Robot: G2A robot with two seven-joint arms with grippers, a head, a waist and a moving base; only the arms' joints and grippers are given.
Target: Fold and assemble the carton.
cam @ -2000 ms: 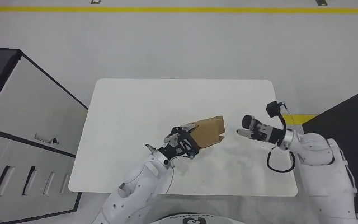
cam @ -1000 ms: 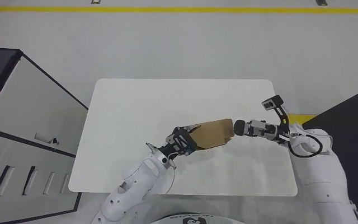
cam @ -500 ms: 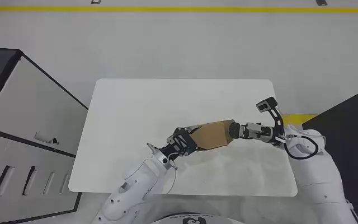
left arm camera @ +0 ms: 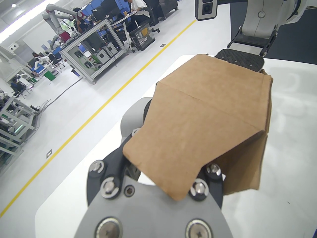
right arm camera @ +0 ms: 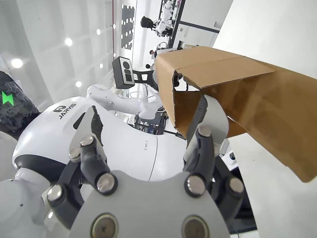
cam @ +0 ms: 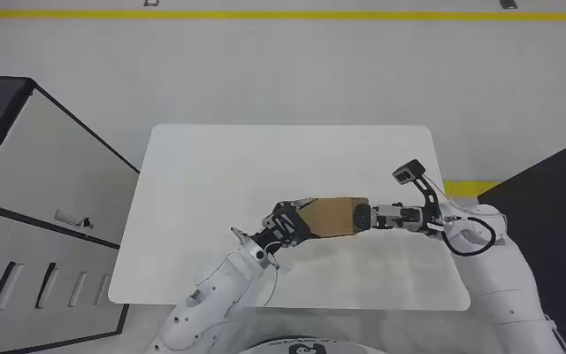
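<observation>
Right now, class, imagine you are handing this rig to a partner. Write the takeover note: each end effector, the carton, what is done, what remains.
Left end effector: shut on the carton, clamping a panel at the end toward its own arm.
Right end effector: open, with one finger inside the carton's open opposite end and the other outside it.
Carton: held between the two arms over the white table, partly opened into a sleeve. It is clear of the table.
Done: carton picked up and partly squared.
Left: finish squaring it, fold the end flaps, close both ends.
</observation>
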